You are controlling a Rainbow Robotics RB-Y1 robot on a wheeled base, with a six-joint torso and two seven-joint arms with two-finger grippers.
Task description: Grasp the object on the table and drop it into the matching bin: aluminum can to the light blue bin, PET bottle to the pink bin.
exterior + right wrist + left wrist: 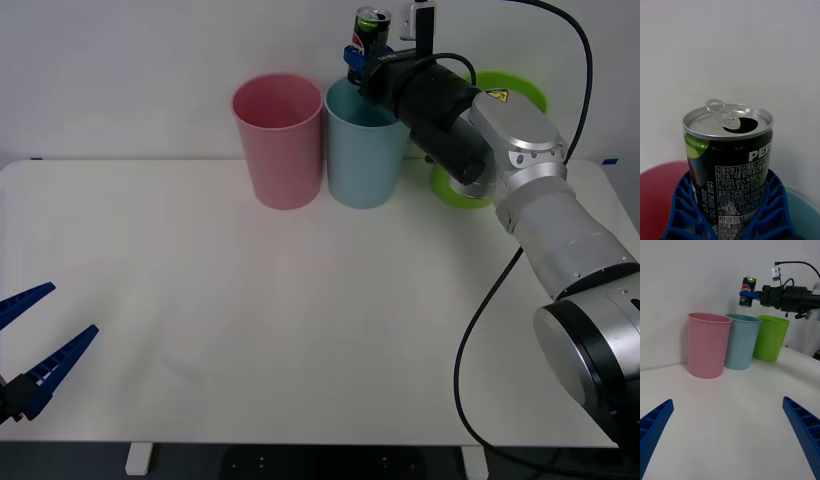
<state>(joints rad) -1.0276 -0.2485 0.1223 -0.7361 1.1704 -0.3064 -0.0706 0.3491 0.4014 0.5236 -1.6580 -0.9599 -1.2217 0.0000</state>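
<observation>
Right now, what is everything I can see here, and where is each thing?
aluminum can: one, dark with a silver top, held upright in the air above the light blue bin.
light blue bin: one, far side of the table, middle of the row.
pink bin: one, beside the light blue bin, on the robot's left.
green bin: one, lime, on the light blue bin's other side.
table: one, white.
right gripper: blue fingers shut on the can.
left gripper: blue fingers open, low over the table's near left edge.
</observation>
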